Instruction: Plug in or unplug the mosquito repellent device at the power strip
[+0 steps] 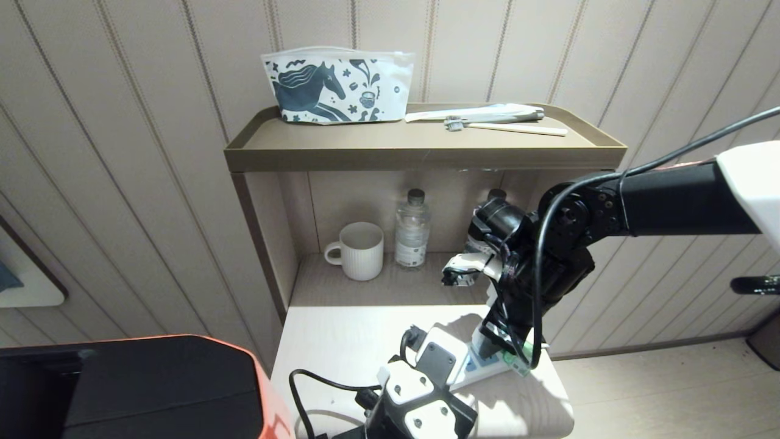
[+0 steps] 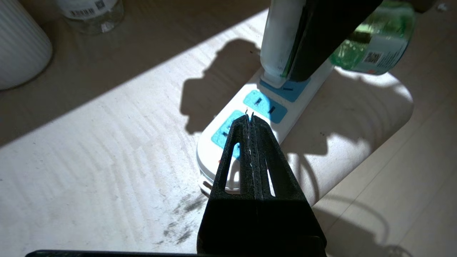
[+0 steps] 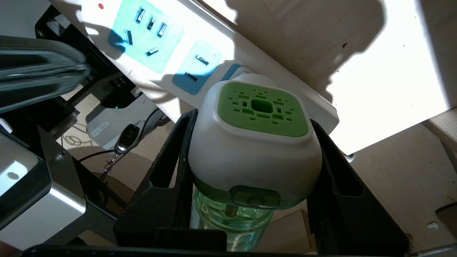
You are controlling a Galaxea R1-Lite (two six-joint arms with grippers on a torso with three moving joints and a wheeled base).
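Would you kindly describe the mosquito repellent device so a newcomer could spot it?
On the pale table, find the white power strip at its edge. The mosquito repellent device sits at the strip's end between the right gripper fingers: white cap, green vented top, green bottle.

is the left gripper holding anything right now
No, the left gripper has its fingers pressed together with nothing between them, poised over the power strip.

The right hand [image 1: 496,350] hid most of the device [image 1: 518,361]; the strip's [image 1: 472,366] near end lay behind the left hand [image 1: 420,396].
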